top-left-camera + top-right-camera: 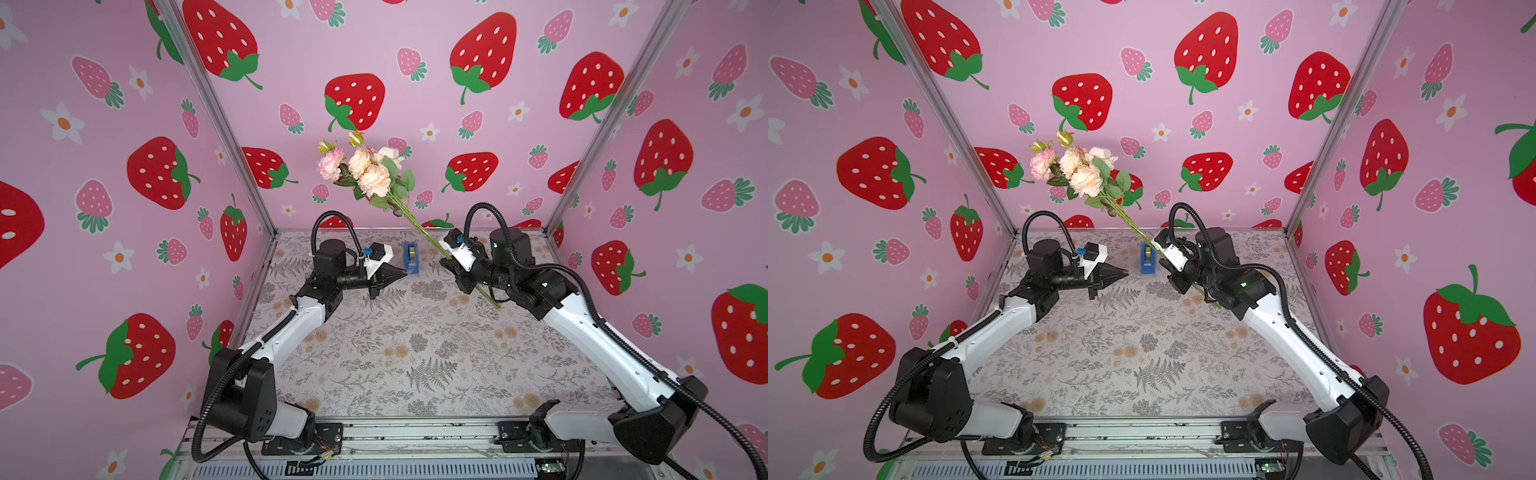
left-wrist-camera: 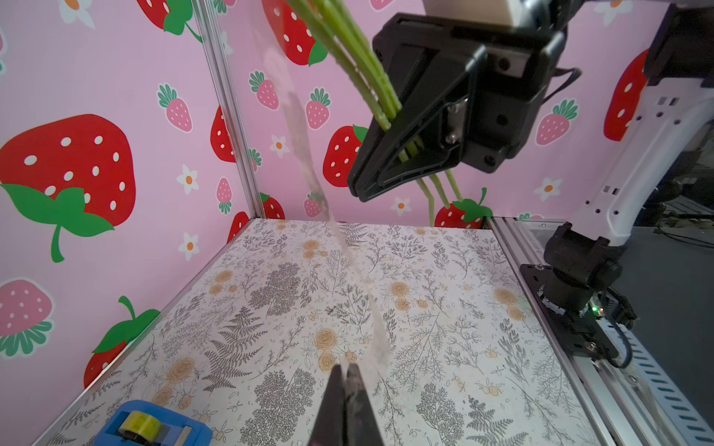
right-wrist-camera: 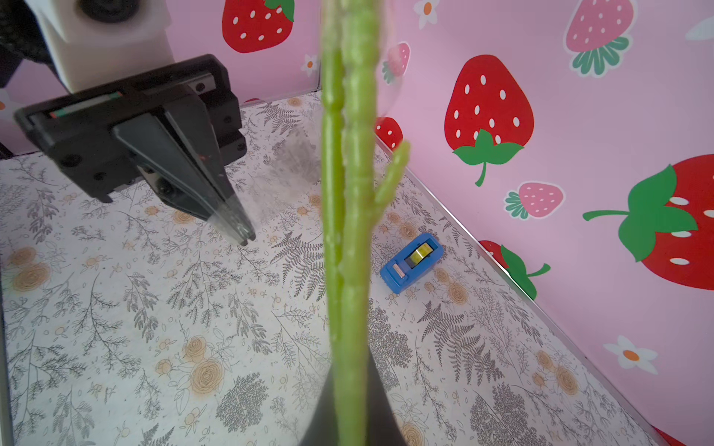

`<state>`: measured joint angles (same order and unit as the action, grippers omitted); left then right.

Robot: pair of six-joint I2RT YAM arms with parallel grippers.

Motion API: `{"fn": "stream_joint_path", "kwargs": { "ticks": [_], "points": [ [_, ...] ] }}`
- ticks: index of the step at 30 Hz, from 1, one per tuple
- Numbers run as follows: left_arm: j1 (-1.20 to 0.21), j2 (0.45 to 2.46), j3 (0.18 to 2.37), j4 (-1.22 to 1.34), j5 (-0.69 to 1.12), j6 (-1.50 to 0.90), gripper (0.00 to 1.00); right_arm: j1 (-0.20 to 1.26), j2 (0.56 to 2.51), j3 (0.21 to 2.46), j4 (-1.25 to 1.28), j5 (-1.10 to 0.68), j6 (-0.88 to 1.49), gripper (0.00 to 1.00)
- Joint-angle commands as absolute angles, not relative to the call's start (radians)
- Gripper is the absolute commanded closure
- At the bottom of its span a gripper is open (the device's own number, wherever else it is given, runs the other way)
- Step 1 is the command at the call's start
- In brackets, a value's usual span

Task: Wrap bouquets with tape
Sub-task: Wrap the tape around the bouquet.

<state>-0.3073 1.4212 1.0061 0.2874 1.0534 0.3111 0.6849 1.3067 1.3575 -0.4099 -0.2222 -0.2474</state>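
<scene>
Bright even light, faint shadows, wide-angle edge distortion

White-shelled arms [image 1: 291, 328], black joints [image 1: 245, 399], ribbed black cables [image 1: 332, 213], wedge-shaped black left hand [image 1: 402, 274] (shells dotted with holes)

Robot test booth in a lab, seen from above in both top views. Pink strawberry-print walls [image 1: 415, 41] stand between bare aluminium posts [image 1: 218, 120]. A fern-print table covering [image 1: 415, 345] fills the floor, and two robot arms [image 1: 286, 328] are bolted to a metal rail [image 1: 415, 432] along the lower edge of the frame.
</scene>
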Motion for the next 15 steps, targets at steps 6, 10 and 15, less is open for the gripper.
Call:
{"fn": "stream_joint_path", "kwargs": {
  "ticks": [6, 10, 15],
  "points": [
    [-0.304, 1.340, 1.055, 0.175, 1.109, 0.348, 1.00, 0.686, 1.376, 1.390, -0.377, -0.031, -0.222, 1.00],
    [-0.314, 1.317, 1.063, 0.188, 1.072, 0.302, 1.00, 0.685, 1.417, 1.389, -0.377, 0.024, -0.219, 1.00],
    [-0.354, 1.319, 1.081, 0.237, 1.040, 0.263, 1.00, 0.686, 1.443, 1.352, -0.336, 0.023, -0.199, 1.00]
  ]
}}
